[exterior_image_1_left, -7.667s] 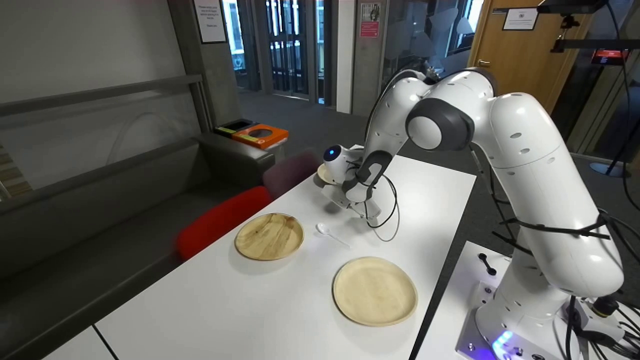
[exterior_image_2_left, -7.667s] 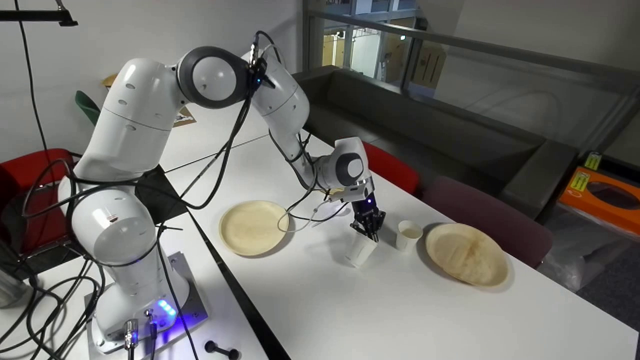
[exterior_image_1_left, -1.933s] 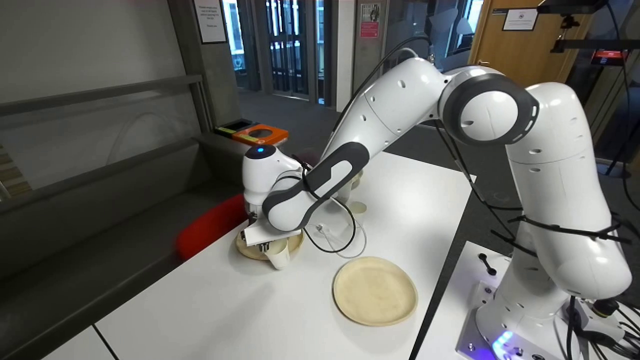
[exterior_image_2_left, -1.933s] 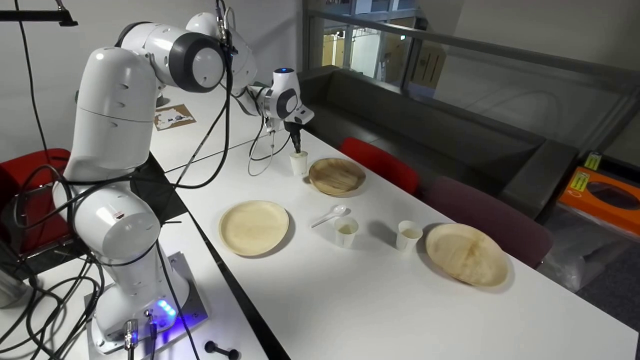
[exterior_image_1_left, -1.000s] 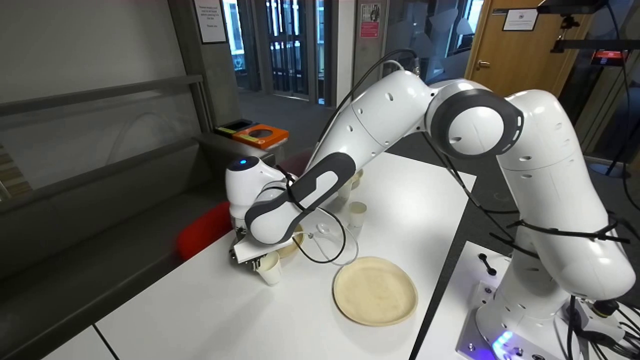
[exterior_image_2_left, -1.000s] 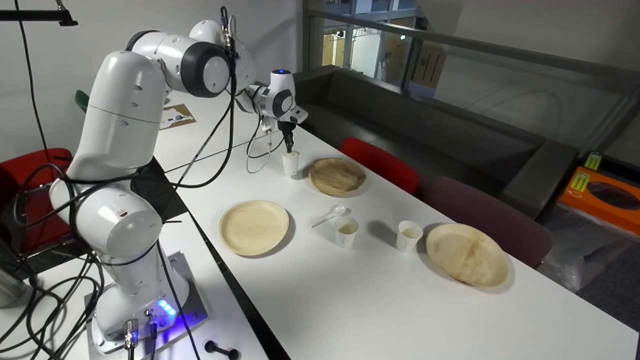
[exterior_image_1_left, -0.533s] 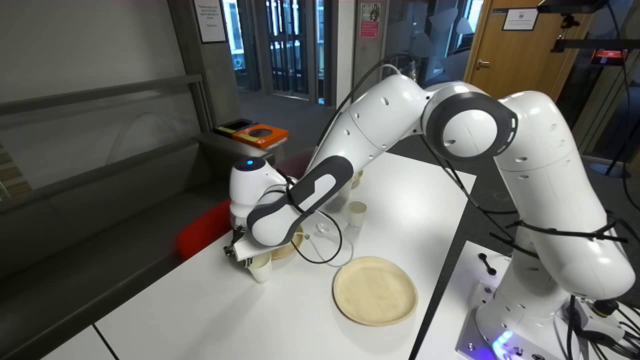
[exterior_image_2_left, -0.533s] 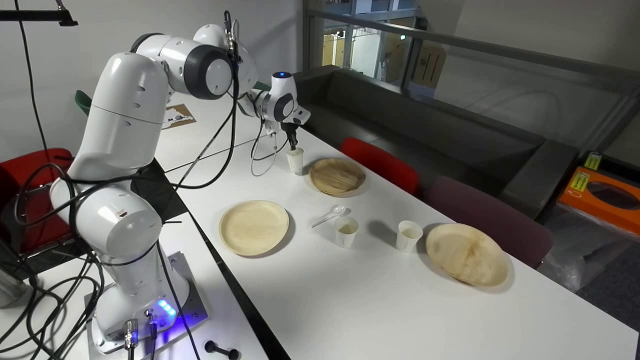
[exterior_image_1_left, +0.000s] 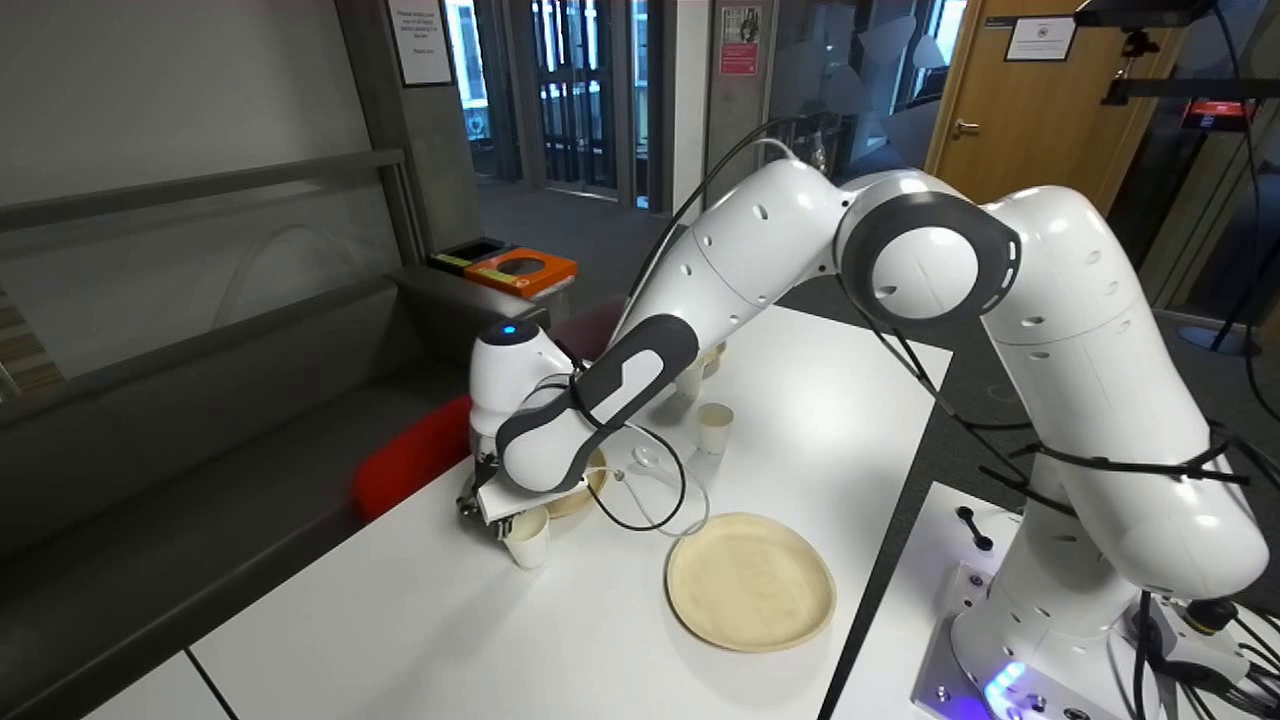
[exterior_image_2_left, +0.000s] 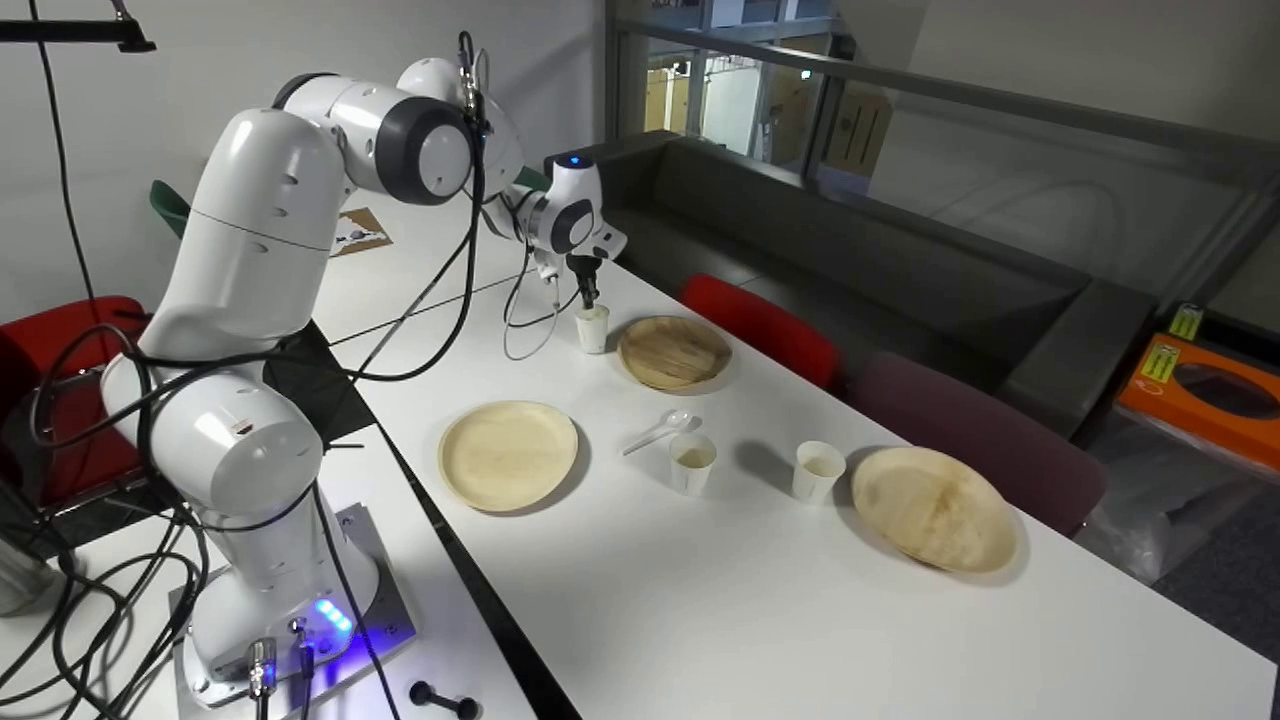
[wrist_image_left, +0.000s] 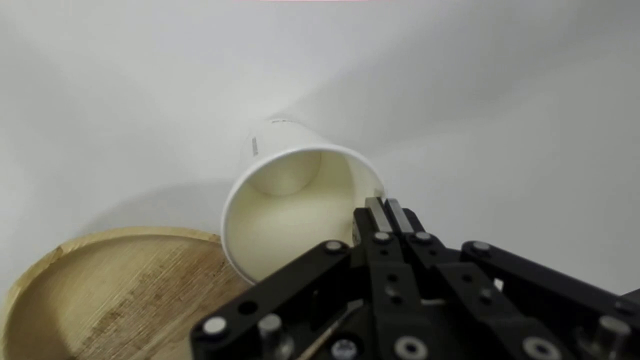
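A white paper cup (wrist_image_left: 280, 137) leans at a slight tilt, its mouth towards the wrist camera and nothing seen inside. My gripper (wrist_image_left: 384, 200) is shut on its rim, one finger inside the wall and the other outside. In both exterior views the held cup (exterior_image_1_left: 528, 540) (exterior_image_2_left: 592, 332) is at the table's far side, close beside a brown-grained wooden plate (exterior_image_2_left: 675, 352). That plate (wrist_image_left: 125, 300) also fills the lower left of the wrist view. Whether the cup's base touches the table cannot be told.
A pale plate (exterior_image_1_left: 750, 582) lies nearer the robot base. A white spoon (exterior_image_2_left: 660, 432) lies beside a standing cup (exterior_image_2_left: 692, 465). Another cup (exterior_image_2_left: 818, 473) stands next to a third plate (exterior_image_2_left: 935, 508). Chairs, one red (exterior_image_2_left: 765, 325), line the far edge.
Several seconds ago the gripper held a tilted cup near the third plate; a cup now stands near the spoon. Over the last second, gripper and held cup shifted only slightly beside the brown-grained plate.
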